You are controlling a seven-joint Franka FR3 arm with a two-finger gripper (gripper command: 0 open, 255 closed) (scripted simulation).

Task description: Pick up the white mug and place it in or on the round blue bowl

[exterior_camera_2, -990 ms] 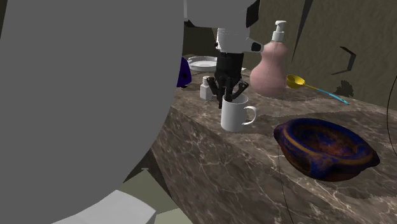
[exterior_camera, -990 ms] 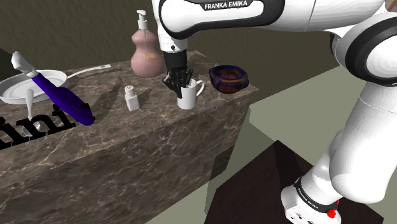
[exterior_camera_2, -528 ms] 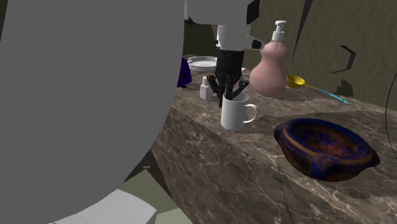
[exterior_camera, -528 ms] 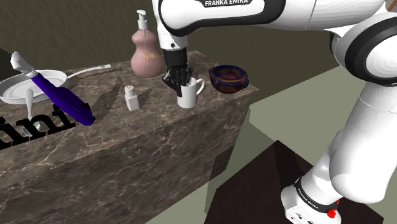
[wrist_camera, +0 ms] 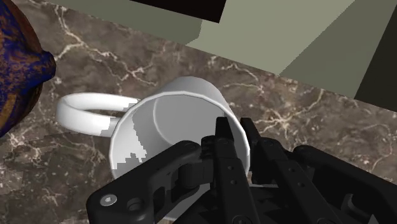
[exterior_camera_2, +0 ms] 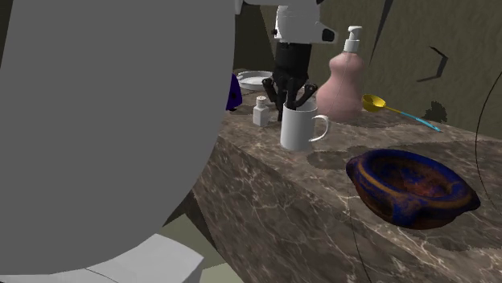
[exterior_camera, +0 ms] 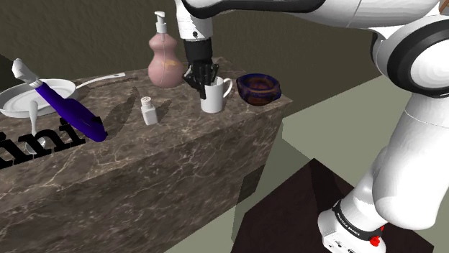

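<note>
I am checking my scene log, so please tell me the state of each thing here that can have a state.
white mug: upright, empty, held by its rim, seemingly just clear of the counter.
gripper: shut on the mug's rim.
blue bowl: upright, empty, resting on the counter.
pink pump bottle: upright.
small white bottle: upright, capped.

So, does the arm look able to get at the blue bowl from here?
Probably yes: the end effector grips the white mug by its rim, and nothing stands between it and the blue bowl.
</note>
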